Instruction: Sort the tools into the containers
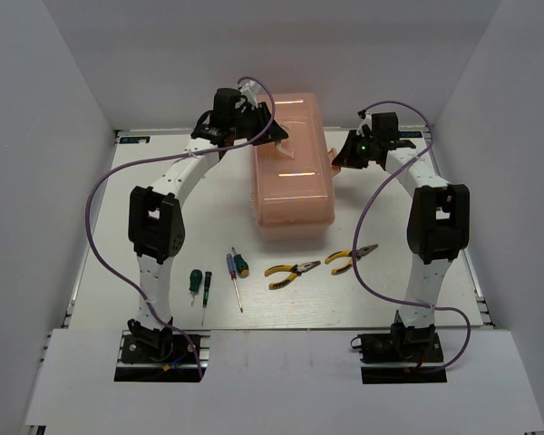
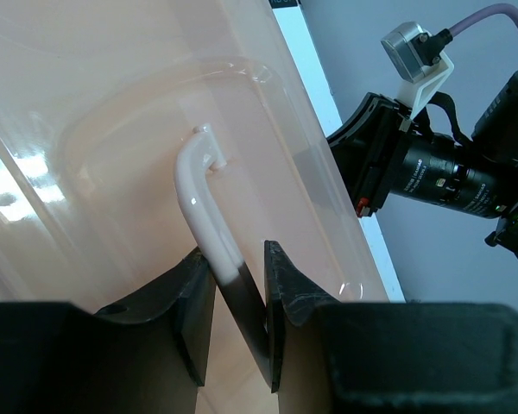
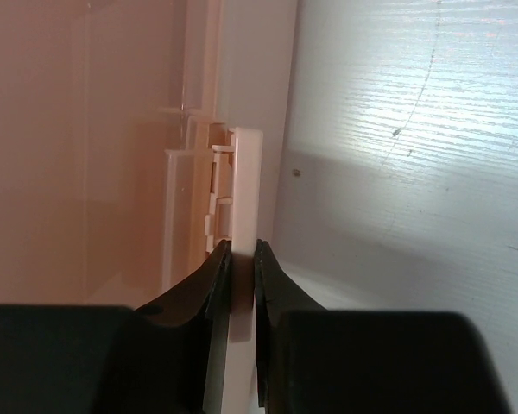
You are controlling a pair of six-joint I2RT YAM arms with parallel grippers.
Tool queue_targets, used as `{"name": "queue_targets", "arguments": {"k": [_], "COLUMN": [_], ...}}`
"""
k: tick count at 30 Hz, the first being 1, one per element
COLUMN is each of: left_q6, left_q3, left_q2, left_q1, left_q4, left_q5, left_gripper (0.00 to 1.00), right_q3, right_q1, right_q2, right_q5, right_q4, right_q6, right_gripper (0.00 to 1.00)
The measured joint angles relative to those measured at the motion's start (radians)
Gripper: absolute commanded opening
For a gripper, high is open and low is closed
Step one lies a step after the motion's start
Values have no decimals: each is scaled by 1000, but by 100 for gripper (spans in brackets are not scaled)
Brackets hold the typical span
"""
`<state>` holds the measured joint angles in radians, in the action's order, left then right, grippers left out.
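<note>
At 12 o'clock on the surface: toolbox shut | left gripper clamped on lid handle | right gripper pinched on latch | pliers, screwdrivers loose at 6 o'clock | step, I'd say: opening — next: unlatch, then lift

The top view looks down from behind; wrist views peer closely past the left gripper and the right gripper at the shared toolbox.

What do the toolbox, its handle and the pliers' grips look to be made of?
Toolbox: translucent peach-pink plastic, glossy; lamp glints sit on the lid and light passes through its walls.
Handle: opaque whitish plastic, smooth, a moulded curved bar with a soft sheen.
Pliers: yellow grips, probably plastic or rubbery sleeves, too small to tell; the jaws look like dark metal.
</note>
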<state>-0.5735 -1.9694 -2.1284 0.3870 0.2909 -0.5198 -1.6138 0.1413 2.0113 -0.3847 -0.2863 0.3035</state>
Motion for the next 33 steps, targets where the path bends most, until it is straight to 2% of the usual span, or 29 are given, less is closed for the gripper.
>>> {"name": "queue_targets", "arguments": {"k": [18, 33], "left_q6": [13, 13], "left_q3": [-29, 27], "left_q2": [-5, 66], "left_q1": [-19, -100], "left_q4": [50, 61], "left_q5": [-11, -90], "left_gripper": [0, 0], "right_q3": [0, 7], "right_q1": [-16, -48], "right_q2": [0, 0], "right_q5": [13, -33], "right_q4": [-3, 3], "right_q6": [3, 16], "right_gripper": [0, 0]}}
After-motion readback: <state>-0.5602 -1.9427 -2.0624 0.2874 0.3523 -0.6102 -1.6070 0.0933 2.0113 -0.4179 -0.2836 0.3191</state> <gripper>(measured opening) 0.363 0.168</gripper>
